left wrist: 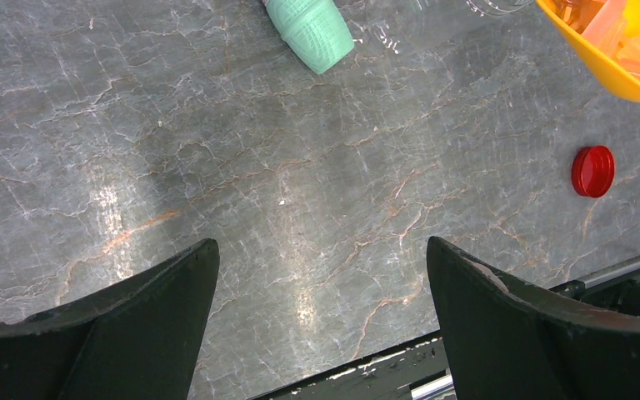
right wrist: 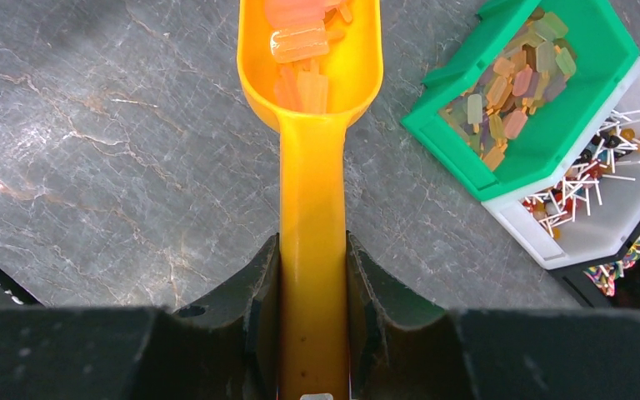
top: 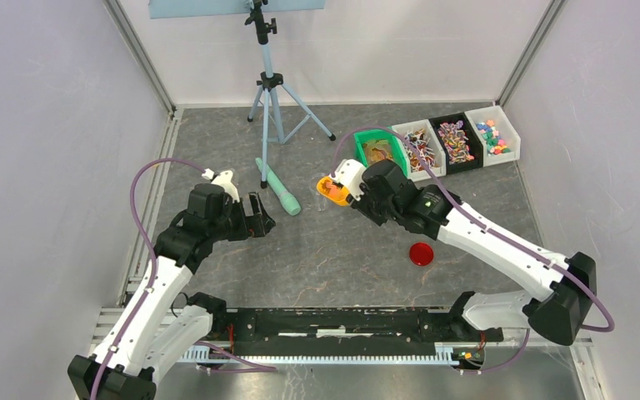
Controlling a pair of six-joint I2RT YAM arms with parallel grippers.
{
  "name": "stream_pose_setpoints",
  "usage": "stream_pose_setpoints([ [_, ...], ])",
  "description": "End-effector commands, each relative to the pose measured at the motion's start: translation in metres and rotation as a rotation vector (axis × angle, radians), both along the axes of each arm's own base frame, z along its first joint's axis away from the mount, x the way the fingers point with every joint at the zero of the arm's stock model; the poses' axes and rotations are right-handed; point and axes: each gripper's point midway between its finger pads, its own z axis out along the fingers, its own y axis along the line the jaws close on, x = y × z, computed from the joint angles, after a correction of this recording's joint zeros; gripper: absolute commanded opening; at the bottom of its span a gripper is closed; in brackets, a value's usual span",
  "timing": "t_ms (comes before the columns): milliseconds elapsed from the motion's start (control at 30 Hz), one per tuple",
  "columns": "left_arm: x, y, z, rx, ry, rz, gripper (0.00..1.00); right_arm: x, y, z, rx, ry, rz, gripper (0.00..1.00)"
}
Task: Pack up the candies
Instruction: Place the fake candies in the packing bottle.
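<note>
Right pincer (right wrist: 312, 275) pinches the orange scoop (right wrist: 312, 192) by its handle, candies (right wrist: 300, 42) in the bowl at top centre (more in the green bin (right wrist: 604, 50), upper right). Left pincer (left wrist: 321, 308) is spread, empty. A wrist tilt could spill them on the bench (right wrist: 92, 125).

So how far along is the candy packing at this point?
Done: a load of candies sits in the orange scoop, held beside the green bin. In hand: the right gripper is shut on the scoop's handle; the left gripper hangs open and empty. Left: presumably tipping them into a container and capping it; the red lid lies loose on the table.
</note>
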Motion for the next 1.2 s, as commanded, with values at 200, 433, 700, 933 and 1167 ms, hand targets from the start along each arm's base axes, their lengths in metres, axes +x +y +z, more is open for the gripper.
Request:
stream_pose_setpoints([
  [200,0.0047,0.0009,0.0132,0.01,-0.064,-0.013,1.0,0.0083,0.0044,0.0247,0.017,-0.013,-0.052,0.0],
  [433,0.0046,0.0009,0.0137,0.008,-0.065,-0.012,1.0,0.0071,0.0047,0.0257,-0.002,0.012,-0.055,0.0],
  [700,0.0044,0.0013,0.014,0.008,-0.068,-0.01,1.0,0.0068,0.0068,0.0268,-0.021,0.041,-0.054,0.0],
  [933,0.004,0.0008,0.0148,0.007,-0.072,-0.013,1.0,0.0073,0.0072,0.0274,-0.049,0.07,-0.063,0.0],
  [1167,0.0038,0.0011,0.0149,0.006,-0.072,-0.011,1.0,0.0088,0.0084,0.0287,-0.066,0.083,-0.067,0.0],
])
